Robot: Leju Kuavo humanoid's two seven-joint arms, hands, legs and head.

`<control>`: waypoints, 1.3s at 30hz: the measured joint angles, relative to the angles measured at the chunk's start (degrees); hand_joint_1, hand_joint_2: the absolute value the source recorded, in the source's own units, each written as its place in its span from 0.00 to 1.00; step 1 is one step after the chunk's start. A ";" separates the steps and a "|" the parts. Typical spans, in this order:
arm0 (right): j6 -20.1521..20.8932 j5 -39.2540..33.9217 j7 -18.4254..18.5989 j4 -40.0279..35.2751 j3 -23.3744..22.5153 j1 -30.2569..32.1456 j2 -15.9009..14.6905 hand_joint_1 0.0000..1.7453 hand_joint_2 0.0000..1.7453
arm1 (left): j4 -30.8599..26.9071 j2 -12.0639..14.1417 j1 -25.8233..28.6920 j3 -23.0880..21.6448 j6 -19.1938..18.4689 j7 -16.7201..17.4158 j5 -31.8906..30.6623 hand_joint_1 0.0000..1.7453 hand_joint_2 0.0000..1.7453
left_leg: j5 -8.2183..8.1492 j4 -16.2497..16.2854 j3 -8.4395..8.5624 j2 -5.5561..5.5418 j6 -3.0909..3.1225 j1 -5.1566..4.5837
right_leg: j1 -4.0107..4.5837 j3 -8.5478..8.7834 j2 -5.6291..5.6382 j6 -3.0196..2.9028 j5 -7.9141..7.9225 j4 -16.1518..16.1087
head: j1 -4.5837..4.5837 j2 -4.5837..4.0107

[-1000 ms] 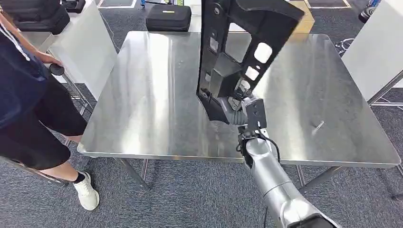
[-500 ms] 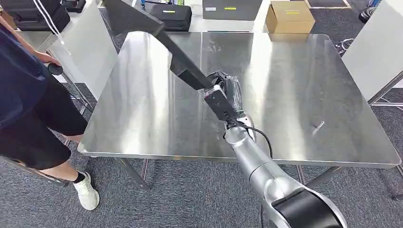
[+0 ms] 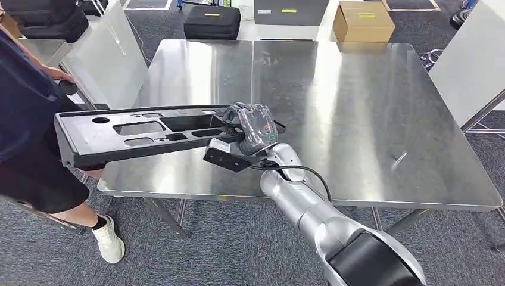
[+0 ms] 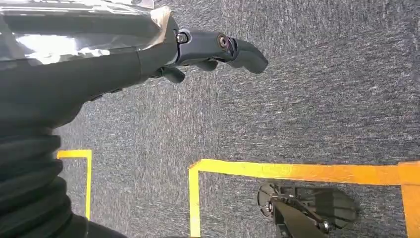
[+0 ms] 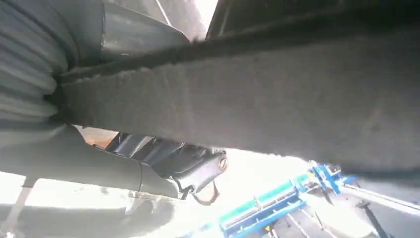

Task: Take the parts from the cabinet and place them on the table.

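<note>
A long black plastic part (image 3: 137, 131) with several cut-outs is held tilted above the steel table (image 3: 369, 119), its far end raised, reaching out past the table's left front corner. My right hand (image 3: 253, 128) grips its near end over the front middle of the table. In the right wrist view the part (image 5: 247, 94) runs as a dark bar close to the camera, with my fingers (image 5: 193, 168) wrapped under it. My left hand (image 4: 198, 49) hangs over grey carpet, fingers loosely apart and holding nothing.
A person (image 3: 30, 119) stands at the table's left side, close to the part's far end. White panels stand left (image 3: 107, 59) and right (image 3: 470, 65). Beyond the table sit a black case (image 3: 211, 21) and a cardboard box (image 3: 363, 21). A small metal piece (image 3: 398, 158) lies on the right.
My right hand has turned and swung the black part from upright, over to the left, and partway down, its far end still raised. The person has stayed put.
</note>
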 joint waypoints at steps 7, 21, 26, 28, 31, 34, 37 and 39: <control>-0.07 0.20 0.02 1.14 1.24 -0.33 0.22 1.00 1.00 | 0.00 0.02 -0.01 -0.31 0.00 0.00 -0.02 0.00 1.00 | 0.00 0.01 0.03 -0.01 0.00 -0.02 | -0.02 0.04 0.00 0.00 0.00 0.00 | 0.00 0.00; -0.04 13.75 16.97 3.69 6.77 -2.15 -0.24 1.00 1.00 | 0.02 0.00 -0.03 -0.98 -0.07 -0.28 -0.90 0.00 1.00 | 0.00 0.02 0.07 0.01 0.00 -0.02 | -0.01 0.05 0.00 0.00 0.00 0.00 | -0.02 0.00; -0.11 14.69 23.12 4.89 6.65 -3.81 -4.08 1.00 1.00 | 0.02 0.00 0.03 -1.20 -0.07 -0.28 -1.53 0.00 1.00 | 0.00 0.16 0.04 -0.09 0.00 -0.03 | -0.02 0.14 -0.05 0.01 0.01 0.00 | 0.00 0.00; -0.13 14.69 24.06 5.40 5.77 -4.35 -6.09 1.00 1.00 | 0.02 0.02 0.03 -1.27 -0.07 -0.13 -1.59 0.00 1.00 | 0.00 0.18 0.04 -0.06 0.01 -0.05 | -0.04 0.14 -0.03 0.04 0.03 0.00 | 0.02 0.00; -0.13 14.82 25.38 5.81 5.11 -4.88 -7.98 1.00 1.00 | 0.02 0.07 0.02 -1.29 -0.04 0.02 -1.64 0.00 1.00 | -0.01 0.21 0.05 -0.04 0.02 -0.07 | -0.06 0.14 -0.03 0.04 0.03 -0.01 | 0.00 0.00; -0.13 14.82 25.92 6.31 4.28 -5.52 -9.70 1.00 1.00 | 0.02 0.09 0.03 -1.31 -0.04 0.04 -1.81 0.00 1.00 | -0.01 0.21 0.05 -0.05 0.02 -0.07 | -0.06 0.14 -0.03 0.04 0.03 -0.01 | 0.00 0.00; -0.13 14.82 25.94 6.58 3.67 -5.75 -10.53 1.00 1.00 | 0.02 0.09 0.01 -1.33 -0.02 0.04 -1.97 0.00 1.00 | -0.01 0.20 0.07 -0.01 0.02 -0.02 | -0.04 0.13 -0.01 0.04 0.03 0.00 | -0.02 0.00; -0.13 14.82 25.97 6.71 3.45 -5.79 -10.86 1.00 1.00 | 0.02 0.09 0.02 -1.33 -0.02 0.04 -1.97 0.00 1.00 | -0.01 0.20 0.06 -0.02 0.02 0.00 | -0.04 0.13 -0.01 0.04 0.03 0.00 | 0.00 0.00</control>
